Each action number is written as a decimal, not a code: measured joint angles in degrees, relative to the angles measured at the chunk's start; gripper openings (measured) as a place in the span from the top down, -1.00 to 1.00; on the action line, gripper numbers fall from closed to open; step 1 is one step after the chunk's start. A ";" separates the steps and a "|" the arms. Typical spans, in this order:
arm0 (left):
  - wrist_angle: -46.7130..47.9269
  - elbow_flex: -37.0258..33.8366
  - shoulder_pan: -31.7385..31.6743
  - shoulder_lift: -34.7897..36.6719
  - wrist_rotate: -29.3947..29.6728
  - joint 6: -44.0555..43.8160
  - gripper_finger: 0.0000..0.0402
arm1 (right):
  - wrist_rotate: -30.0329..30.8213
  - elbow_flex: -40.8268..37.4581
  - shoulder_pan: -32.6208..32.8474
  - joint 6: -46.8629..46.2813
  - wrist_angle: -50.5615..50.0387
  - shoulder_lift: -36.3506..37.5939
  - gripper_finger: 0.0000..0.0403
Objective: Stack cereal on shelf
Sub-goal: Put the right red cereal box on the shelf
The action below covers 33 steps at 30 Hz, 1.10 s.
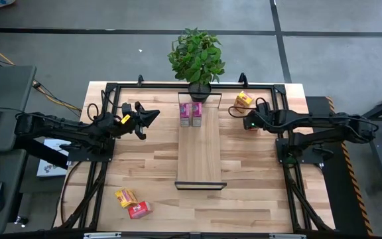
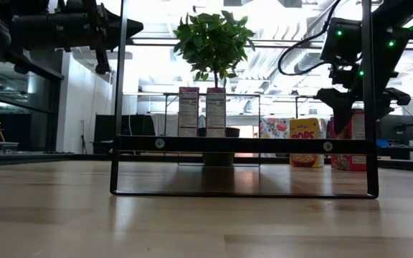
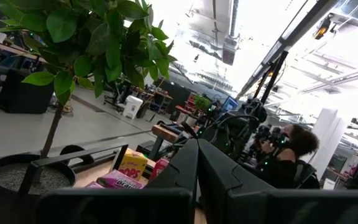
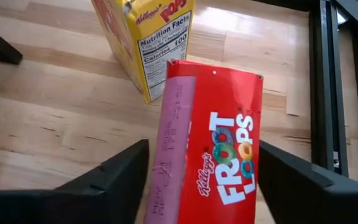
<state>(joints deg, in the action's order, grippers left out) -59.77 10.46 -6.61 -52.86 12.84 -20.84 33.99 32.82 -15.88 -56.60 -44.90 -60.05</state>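
Observation:
The shelf (image 1: 199,156) lies along the table's middle, and two pink cereal boxes (image 1: 191,114) stand upright on its far end. A red cereal box (image 4: 219,155) stands upright on the table right of the shelf, with a yellow box (image 4: 148,43) just beyond it. My right gripper (image 4: 204,149) is open above the red box, one finger on each side of it, pointing down. My left gripper (image 1: 152,117) is shut and empty, raised left of the shelf's far end. A yellow box (image 1: 126,197) and a red box (image 1: 139,210) lie at the near left.
A potted plant (image 1: 197,60) stands at the shelf's far end, close behind the pink boxes. Black frame rails (image 1: 284,126) run along the table's left, right and far sides. A person (image 3: 294,149) sits in the room beyond the table.

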 joint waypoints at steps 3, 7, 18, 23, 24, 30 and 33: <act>0.00 0.00 0.00 0.02 -0.02 0.00 1.00 | 0.00 0.00 0.00 0.10 0.04 0.00 -0.11; 0.00 0.00 0.00 0.02 -0.01 0.00 1.00 | -1.38 0.02 0.50 2.21 0.02 0.83 0.14; 0.00 0.02 0.02 0.00 -0.02 0.07 1.00 | -9.85 4.14 8.79 5.64 1.75 10.46 0.40; -0.04 0.00 0.02 0.02 0.40 0.06 1.00 | -11.77 7.63 18.65 9.16 14.36 9.97 0.37; -0.04 0.02 0.02 0.02 0.42 0.07 1.00 | -11.80 8.08 20.73 10.36 17.29 9.07 0.37; -0.06 0.02 0.01 0.02 0.85 0.07 1.00 | -10.27 13.46 30.25 18.76 27.41 -1.07 0.37; -0.08 0.02 0.02 0.02 0.85 0.07 1.00 | -10.20 18.81 32.07 25.41 28.39 -8.10 0.37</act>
<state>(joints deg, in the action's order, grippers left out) -59.85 10.48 -6.59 -52.84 13.69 -20.78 23.80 51.63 16.19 -31.19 -16.51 -68.15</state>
